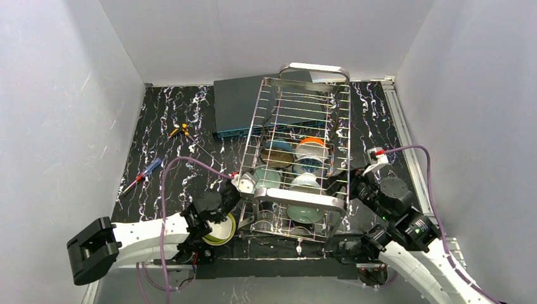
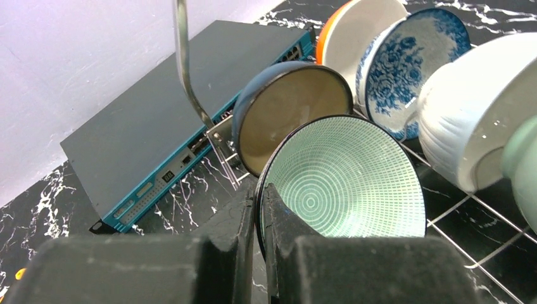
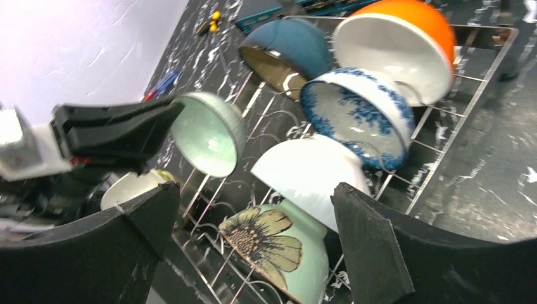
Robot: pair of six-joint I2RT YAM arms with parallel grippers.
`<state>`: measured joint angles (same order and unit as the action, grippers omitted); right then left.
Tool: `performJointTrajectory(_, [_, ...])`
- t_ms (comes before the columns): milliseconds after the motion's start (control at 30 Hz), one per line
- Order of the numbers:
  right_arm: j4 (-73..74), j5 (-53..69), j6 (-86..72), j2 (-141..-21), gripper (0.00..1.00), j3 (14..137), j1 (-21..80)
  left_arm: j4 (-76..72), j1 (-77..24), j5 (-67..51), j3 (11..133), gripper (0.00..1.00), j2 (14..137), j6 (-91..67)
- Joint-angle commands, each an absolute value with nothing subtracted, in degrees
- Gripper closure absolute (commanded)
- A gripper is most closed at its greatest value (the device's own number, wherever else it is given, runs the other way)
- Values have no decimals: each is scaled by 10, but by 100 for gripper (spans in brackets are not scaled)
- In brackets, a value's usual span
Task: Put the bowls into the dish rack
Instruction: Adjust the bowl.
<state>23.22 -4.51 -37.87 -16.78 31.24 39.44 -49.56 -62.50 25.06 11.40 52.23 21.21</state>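
The steel wire dish rack (image 1: 315,66) stands mid-table with several bowls on edge between its tines. My left gripper (image 1: 244,183) is at the rack's near-left corner, shut on the rim of a pale green ringed bowl (image 2: 342,177), which is tilted just above the tines (image 3: 209,133). Behind it stand a blue bowl with a beige inside (image 2: 291,114), a white-and-orange bowl (image 2: 361,31), a blue-patterned bowl (image 2: 411,63) and a white bowl (image 2: 475,107). My right gripper (image 1: 356,179) hangs open at the rack's right side, beside the white bowl, behind a green flower-printed bowl (image 3: 285,253). A lime-yellow bowl (image 1: 220,231) sits on the table outside the rack, under my left arm.
A flat dark-teal box (image 1: 240,104) lies behind the rack at the back left. A blue-and-red screwdriver (image 1: 142,175) and a small yellow-handled tool (image 1: 180,131) lie on the black marbled table at the left. White walls close in three sides.
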Motion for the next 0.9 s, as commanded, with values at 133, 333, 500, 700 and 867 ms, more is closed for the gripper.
performJointTrajectory(133, [100, 93, -338, -202, 3, 304, 396, -603, -561, 125, 117, 100, 517, 187])
performJointTrajectory(333, [28, 166, -331, -247, 9, 295, 397, -666, -550, 86, 116, 100, 546, 175])
performJointTrajectory(500, [-23, 181, -330, -263, 9, 275, 397, -718, -546, 64, 117, 100, 579, 156])
performJointTrajectory(700, [-107, 196, -342, -287, 5, 231, 396, -724, -542, 61, 122, 100, 582, 145])
performJointTrajectory(867, [-199, 221, -367, -321, 4, 193, 396, -723, -541, 61, 119, 100, 572, 138])
